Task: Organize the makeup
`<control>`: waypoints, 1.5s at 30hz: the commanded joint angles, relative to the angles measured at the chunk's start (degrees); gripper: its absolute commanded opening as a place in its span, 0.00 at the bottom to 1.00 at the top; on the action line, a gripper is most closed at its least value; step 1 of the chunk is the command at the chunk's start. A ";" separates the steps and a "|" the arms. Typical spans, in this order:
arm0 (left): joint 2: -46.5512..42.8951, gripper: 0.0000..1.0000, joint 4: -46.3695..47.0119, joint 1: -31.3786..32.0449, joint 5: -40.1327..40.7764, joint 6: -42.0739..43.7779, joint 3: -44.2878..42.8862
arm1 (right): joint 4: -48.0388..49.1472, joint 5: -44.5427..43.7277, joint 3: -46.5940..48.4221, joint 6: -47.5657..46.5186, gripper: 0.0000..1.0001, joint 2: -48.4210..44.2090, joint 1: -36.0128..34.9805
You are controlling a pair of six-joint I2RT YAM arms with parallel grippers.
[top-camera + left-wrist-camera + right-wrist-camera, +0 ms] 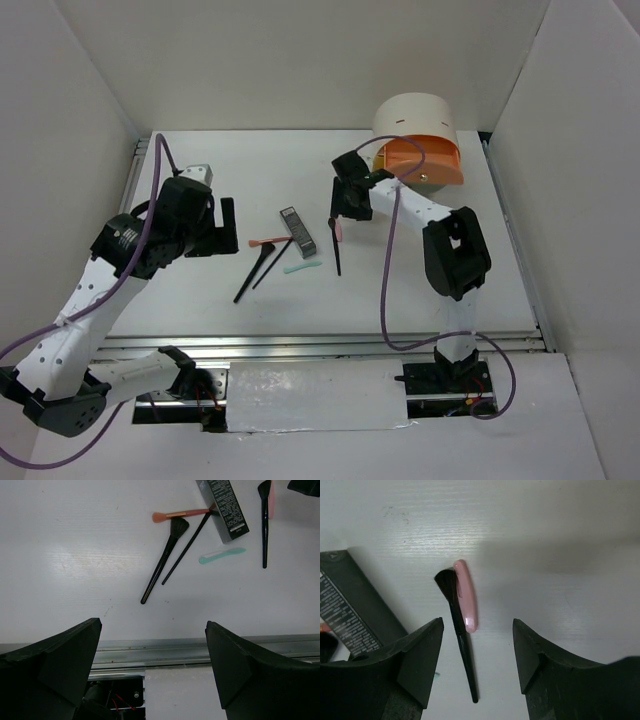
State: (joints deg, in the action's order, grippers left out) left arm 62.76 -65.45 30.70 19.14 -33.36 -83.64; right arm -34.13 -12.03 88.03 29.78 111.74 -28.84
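Right gripper (477,630) apart, empty, over pink stick (465,597) touching black brush (462,650). Judged light, stiff, slick: pinch mid-length. Left gripper (152,630) likewise apart.

In the top view we look down on the whole table (250,170) from high behind its near edge. The left wrist view looks down between its fingers (60,660), far enough to take in the near rail (175,652) and the makeup (165,565). The right wrist view hangs close over the pink stick (465,596) and one brush (462,645); all three views share this pair.
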 commanded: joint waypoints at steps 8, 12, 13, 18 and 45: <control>0.25 0.99 -0.29 0.15 -1.29 2.43 -0.12 | -3.22 -0.62 5.66 -1.83 0.63 8.84 -0.16; 1.31 0.99 -0.20 0.15 -1.21 2.87 -0.74 | -2.61 0.78 4.87 -1.83 0.61 9.72 -0.16; 1.48 0.99 -0.20 0.15 -1.21 2.87 -0.74 | -2.26 1.22 4.70 -1.92 0.61 9.90 -0.08; 2.10 0.99 0.15 0.15 -1.38 3.13 -0.83 | -1.82 2.98 4.69 -2.27 0.61 9.90 -0.34; 1.40 0.99 1.64 0.15 -2.79 3.57 1.63 | -1.29 7.02 5.66 -1.83 0.59 11.39 -0.69</control>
State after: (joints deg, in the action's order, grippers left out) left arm 64.86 -65.10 30.70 17.04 -31.40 -82.46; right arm -35.27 -5.08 91.53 27.81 121.49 -29.04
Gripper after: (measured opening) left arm 0.994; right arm 0.594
